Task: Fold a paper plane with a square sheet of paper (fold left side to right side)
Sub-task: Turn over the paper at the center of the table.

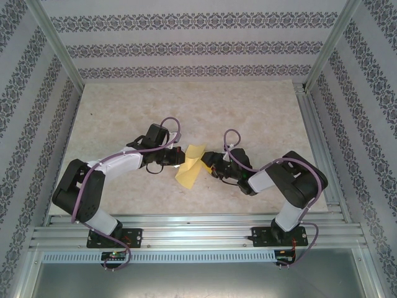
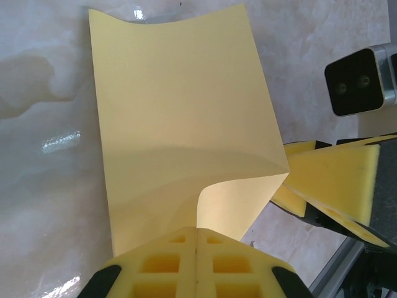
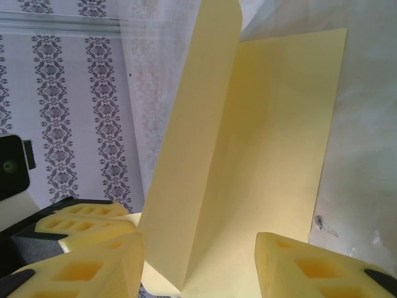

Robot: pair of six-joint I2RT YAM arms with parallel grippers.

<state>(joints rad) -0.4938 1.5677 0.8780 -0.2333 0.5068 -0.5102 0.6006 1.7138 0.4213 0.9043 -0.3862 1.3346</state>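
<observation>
Right now the square sheet of paper (image 1: 189,166) is lying near the middle of the bench (image 1: 124,105), a little toward its near edge, between the two arms. It is bending along a soft, uncreased curve: one part is resting flat on the bench while a flap is rising off it. The left jaws are pressing flat together and pinching the edge of that lifted flap. The right jaws are standing apart, with the raised flap passing upright between their pads (image 3: 87,248) and not clearly touching either.

The sheet is behaving like thin, light, floppy stock. It is sagging and curling wherever nothing is supporting it, and it is probably sliding easily on the smooth bench. A hard pull is likely to crumple or tear it, so the safest hold is a light pinch right at an edge or corner while something is pinning the flat part down.
</observation>
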